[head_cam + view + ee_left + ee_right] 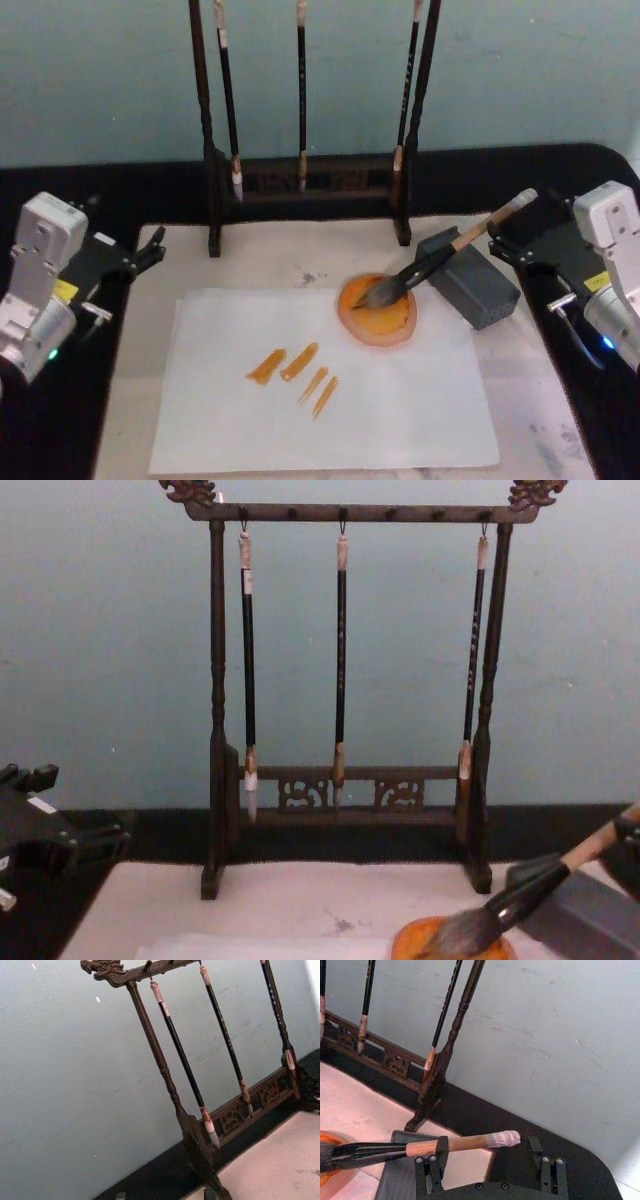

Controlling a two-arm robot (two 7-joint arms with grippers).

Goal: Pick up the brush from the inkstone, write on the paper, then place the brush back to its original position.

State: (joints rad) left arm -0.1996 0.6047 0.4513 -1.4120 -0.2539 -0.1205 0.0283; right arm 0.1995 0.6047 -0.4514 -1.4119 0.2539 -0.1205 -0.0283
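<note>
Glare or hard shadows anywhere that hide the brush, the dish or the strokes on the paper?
Head view: even light, no glare on the paper, orange strokes plain, no hard shadow by the brush or the dish. Chest view: evenly lit. Left wrist view: washed-out strip on the wall at one edge. Right wrist view: bright patch in one corner, clear of the brush.

A dark carved wooden rack (pixel 216 680) stands along the back edge of a pinkish-beige mat (pixel 280 265). Three slim black-shafted brushes hang tip-down from its top bar: left (pixel 246 660), middle (pixel 340 660) and right (pixel 475 650). A grey block (pixel 468 277) lies on the mat's right side. The mat covers a black table (pixel 80 185) before a pale teal wall (pixel 100 80).
</note>
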